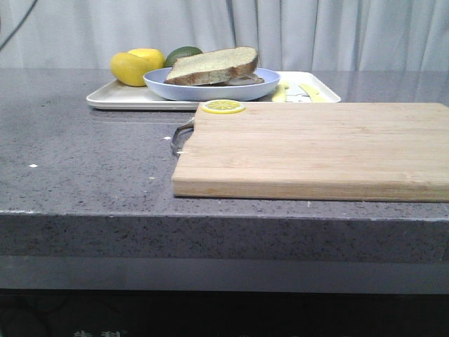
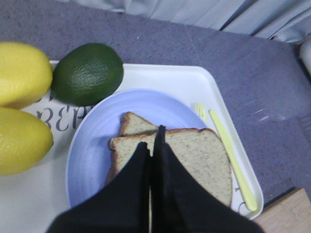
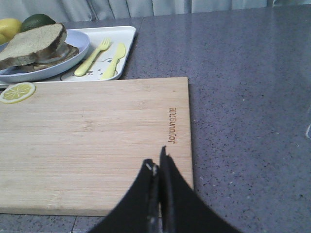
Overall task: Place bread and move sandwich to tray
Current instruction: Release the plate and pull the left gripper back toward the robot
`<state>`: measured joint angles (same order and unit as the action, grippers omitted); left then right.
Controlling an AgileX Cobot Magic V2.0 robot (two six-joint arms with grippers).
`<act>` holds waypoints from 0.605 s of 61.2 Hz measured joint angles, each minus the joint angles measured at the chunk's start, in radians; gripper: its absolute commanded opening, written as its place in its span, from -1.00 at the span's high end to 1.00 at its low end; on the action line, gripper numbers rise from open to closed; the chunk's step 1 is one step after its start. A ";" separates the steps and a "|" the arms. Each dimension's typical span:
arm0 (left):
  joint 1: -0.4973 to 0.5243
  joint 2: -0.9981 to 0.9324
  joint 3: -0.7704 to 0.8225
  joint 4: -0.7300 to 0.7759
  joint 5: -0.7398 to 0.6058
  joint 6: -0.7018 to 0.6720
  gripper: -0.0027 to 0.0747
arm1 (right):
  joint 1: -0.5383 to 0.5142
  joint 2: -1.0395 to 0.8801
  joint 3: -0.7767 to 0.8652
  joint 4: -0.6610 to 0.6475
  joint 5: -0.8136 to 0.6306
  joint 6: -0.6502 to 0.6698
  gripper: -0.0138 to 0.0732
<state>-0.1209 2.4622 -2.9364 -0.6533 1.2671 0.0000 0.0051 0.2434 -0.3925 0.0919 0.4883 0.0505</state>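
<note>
The sandwich sits on a round pale blue plate point(image 1: 210, 92) point(image 2: 92, 150) point(image 3: 73, 58), which stands on the white tray point(image 1: 119, 98) point(image 2: 194, 82) point(image 3: 124, 46) at the back of the counter. The bread point(image 1: 214, 64) point(image 2: 204, 155) point(image 3: 34, 41), a thick brown-crusted slice, lies tilted on top, with a lower slice point(image 2: 138, 124) peeking out beneath. My left gripper point(image 2: 153, 138) hangs above the bread, shut and holding nothing. My right gripper point(image 3: 156, 162) is shut and empty over the near right corner of the cutting board point(image 3: 97, 136). Neither gripper shows in the front view.
Two lemons point(image 2: 22, 107) point(image 1: 137, 67) and an avocado point(image 2: 87, 73) lie on the tray's left part. A yellow fork point(image 3: 92, 57) and knife point(image 3: 114, 60) point(image 2: 233, 160) lie on its right part. The wooden cutting board point(image 1: 316, 151) carries a lemon slice point(image 1: 223, 107) point(image 3: 17, 92).
</note>
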 measured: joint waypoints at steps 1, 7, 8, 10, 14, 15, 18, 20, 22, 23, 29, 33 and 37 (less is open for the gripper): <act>-0.003 -0.010 0.000 0.002 0.000 0.000 0.98 | 0.000 0.000 0.000 0.000 0.000 0.000 0.82; -0.018 -0.057 0.000 0.019 0.002 0.000 0.98 | 0.000 0.000 0.000 0.002 0.000 0.000 0.82; -0.023 -0.064 0.005 0.022 0.002 0.000 0.98 | 0.000 0.000 0.000 0.001 0.000 0.000 0.82; -0.033 -0.087 0.024 0.032 0.002 0.000 0.98 | 0.000 0.000 0.000 0.001 0.000 0.000 0.82; -0.062 -0.144 0.100 0.071 0.002 0.000 0.98 | 0.000 0.000 0.000 0.001 0.000 0.000 0.82; -0.069 -0.157 0.120 0.084 0.002 0.000 0.98 | 0.000 0.000 0.000 0.001 0.000 0.000 0.82; -0.098 -0.206 0.202 0.149 0.002 0.000 0.98 | 0.000 0.000 0.000 0.001 0.000 0.000 0.82; -0.116 -0.245 0.270 0.200 0.002 0.000 0.98 | 0.000 0.000 0.000 0.001 0.000 0.000 0.82; -0.134 -0.288 0.345 0.251 0.002 0.000 0.98 | 0.000 0.000 0.000 0.001 0.000 0.000 0.82; -0.141 -0.314 0.392 0.272 0.002 0.000 0.98 | 0.000 0.000 0.000 0.001 0.000 0.000 0.82; -0.177 -0.445 0.620 0.404 0.002 0.005 0.98 | 0.000 0.000 0.000 0.001 0.002 0.000 0.82; -0.184 -0.538 0.774 0.475 0.002 0.007 0.98 | 0.000 0.000 0.000 0.001 0.002 0.000 0.82; -0.181 -0.605 0.888 0.532 0.000 0.007 0.98 | 0.000 0.000 0.000 0.001 0.002 0.000 0.82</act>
<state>-0.3021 1.8570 -2.0480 -0.1211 1.2674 0.0072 0.0051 0.2434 -0.3925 0.0927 0.4904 0.0505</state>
